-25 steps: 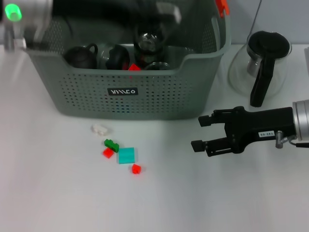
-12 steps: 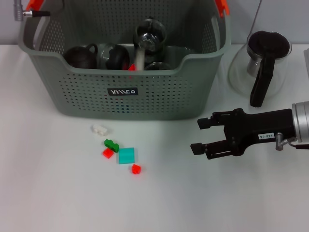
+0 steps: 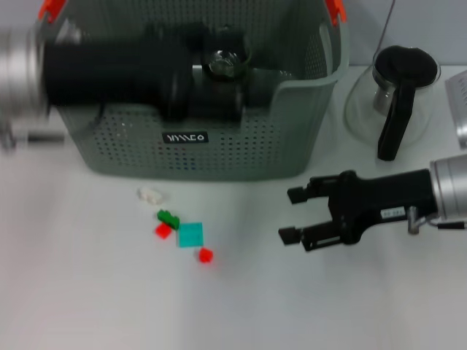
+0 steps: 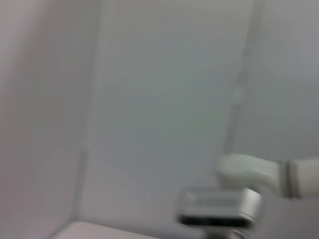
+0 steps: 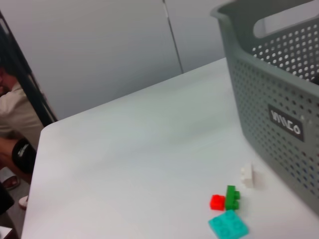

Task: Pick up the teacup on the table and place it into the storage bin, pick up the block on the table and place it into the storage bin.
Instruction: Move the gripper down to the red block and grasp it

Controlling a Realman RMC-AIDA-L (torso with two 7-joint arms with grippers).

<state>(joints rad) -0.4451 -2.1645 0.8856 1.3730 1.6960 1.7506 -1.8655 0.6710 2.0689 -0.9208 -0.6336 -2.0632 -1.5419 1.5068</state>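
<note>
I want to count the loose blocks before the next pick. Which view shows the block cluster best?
The head view: all five blocks lie unobstructed on the table, in front of the storage bin. The right wrist view shows only four, with the teal one at the frame edge. The left wrist view shows none.

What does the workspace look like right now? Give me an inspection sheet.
Surface: white table, bare apart from the items below.
Job's things: grey storage bin at the back; small blocks on the table in front of it, white, green, red and teal.
Clutter: glass pot with black handle, right of the bin.
Grippers: right hand open, low over the table right of the blocks; left arm across the bin, hand hidden.
Cables: a short dark one at the right wrist.
Surroundings: pale wall; a person at the table's edge.
</note>
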